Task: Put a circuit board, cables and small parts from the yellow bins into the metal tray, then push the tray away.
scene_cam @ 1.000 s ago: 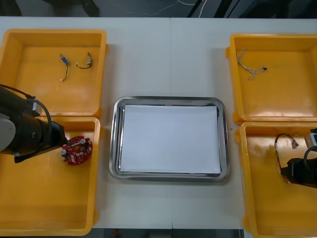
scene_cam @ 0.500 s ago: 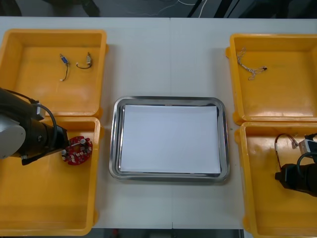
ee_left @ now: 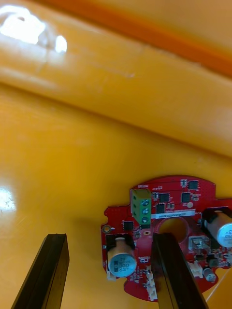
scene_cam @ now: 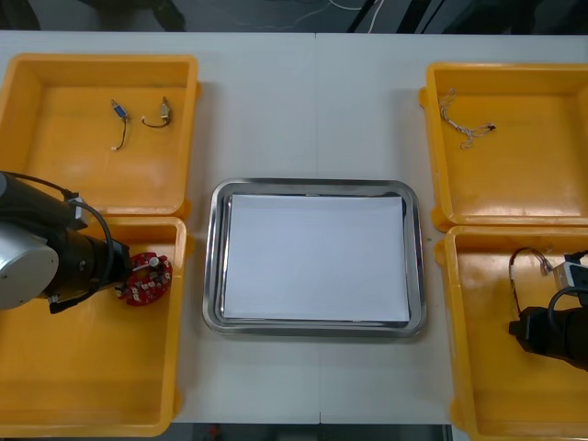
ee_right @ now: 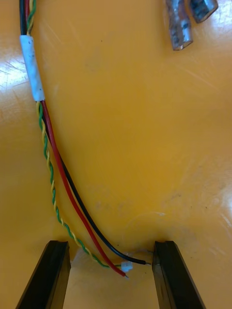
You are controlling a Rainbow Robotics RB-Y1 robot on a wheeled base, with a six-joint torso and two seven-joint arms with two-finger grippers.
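Nearest you, the left near bin (scene_cam: 92,367) holds one round red circuit board (scene_cam: 147,278). The board lies flat with its parts facing up, close to the bin's far inner corner. Your left end effector (scene_cam: 118,281) sits at the board's outer edge. In the left wrist view its fingers (ee_left: 50,270) are spread: one crosses over the board, and the board's rim lies between them.

Across the surface (scene_cam: 312,101), the right near bin (scene_cam: 496,386) holds a red, black and yellow-green cable (scene_cam: 516,276). Your right end effector (ee_right: 111,247) is low in that bin with its fingers spread. The cable's loose ends lie between the tips, and its length runs away from the fingers towards two small metal parts (ee_right: 181,24).

Between the bins the tray (scene_cam: 213,257), white inside, lies with its long side running left to right.

Farther off, the left far bin (scene_cam: 73,165) holds a blue-tipped short cable (scene_cam: 118,124) and a second short cable (scene_cam: 158,117). The right far bin (scene_cam: 524,184) holds one thin twisted cable (scene_cam: 464,127).
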